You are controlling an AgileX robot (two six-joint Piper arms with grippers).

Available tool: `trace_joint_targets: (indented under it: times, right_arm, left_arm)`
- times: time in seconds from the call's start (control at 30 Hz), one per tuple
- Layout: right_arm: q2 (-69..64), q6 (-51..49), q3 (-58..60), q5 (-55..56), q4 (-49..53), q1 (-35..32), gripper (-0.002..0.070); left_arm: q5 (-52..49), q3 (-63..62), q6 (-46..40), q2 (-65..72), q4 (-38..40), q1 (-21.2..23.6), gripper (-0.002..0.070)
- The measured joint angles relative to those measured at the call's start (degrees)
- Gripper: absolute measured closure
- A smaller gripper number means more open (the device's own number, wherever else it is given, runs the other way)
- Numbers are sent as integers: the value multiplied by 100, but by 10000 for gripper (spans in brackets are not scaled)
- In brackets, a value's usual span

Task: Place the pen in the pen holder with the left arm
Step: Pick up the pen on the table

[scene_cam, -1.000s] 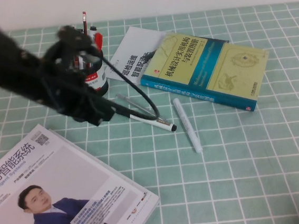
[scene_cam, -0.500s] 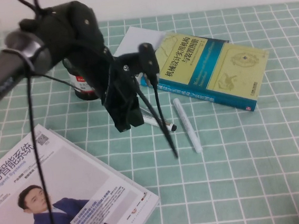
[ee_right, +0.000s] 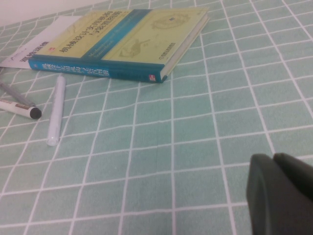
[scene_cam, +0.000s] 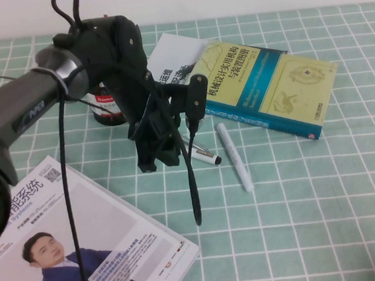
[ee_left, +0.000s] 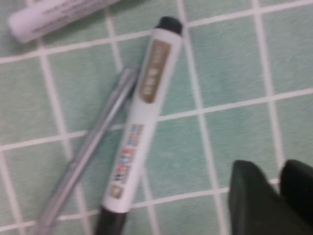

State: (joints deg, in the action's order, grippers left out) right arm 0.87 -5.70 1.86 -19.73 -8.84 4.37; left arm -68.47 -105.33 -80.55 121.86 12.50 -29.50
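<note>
The pen (ee_left: 138,147) lies just below my left gripper (ee_left: 274,196), its fingers slightly open, empty; my right gripper (ee_right: 281,193) looks closed.

book (scene_cam: 262,88), magazine (scene_cam: 84,237), checkered tablecloth (scene_cam: 302,222)

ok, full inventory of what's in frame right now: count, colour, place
marker: 1, white with black cap, table centre, under the left gripper
grey pen: 1, lying against the marker
white pen: 1, just right of the marker
book: 1, yellow and blue, back right
booklet: 1, white, partly under the book
magazine: 1, front left
pen holder: 1, dark with red label, back left, mostly hidden by the arm
left gripper: black, slightly open, above the marker
right gripper: black, shut, over the table's right side
</note>
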Motion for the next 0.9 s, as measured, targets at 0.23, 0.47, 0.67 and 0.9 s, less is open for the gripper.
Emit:
trace_joint_targets:
  times: [0.23,0.47,0.67,0.9]
  right_arm:
    - [0,0,0,0,0,0,696]
    - [0,0,0,0,0,0,696]
    - [0,0,0,0,0,0,696]
    - [0,0,0,0,0,0,696]
  left_arm:
    - [603,0,-76,169,-74,0,355]
    - [1088,0,-158,329,-85,0,335]
    - [1244,0,-172,404,-85,0,334]
    - [1294,0,-172,554,-85,0,340]
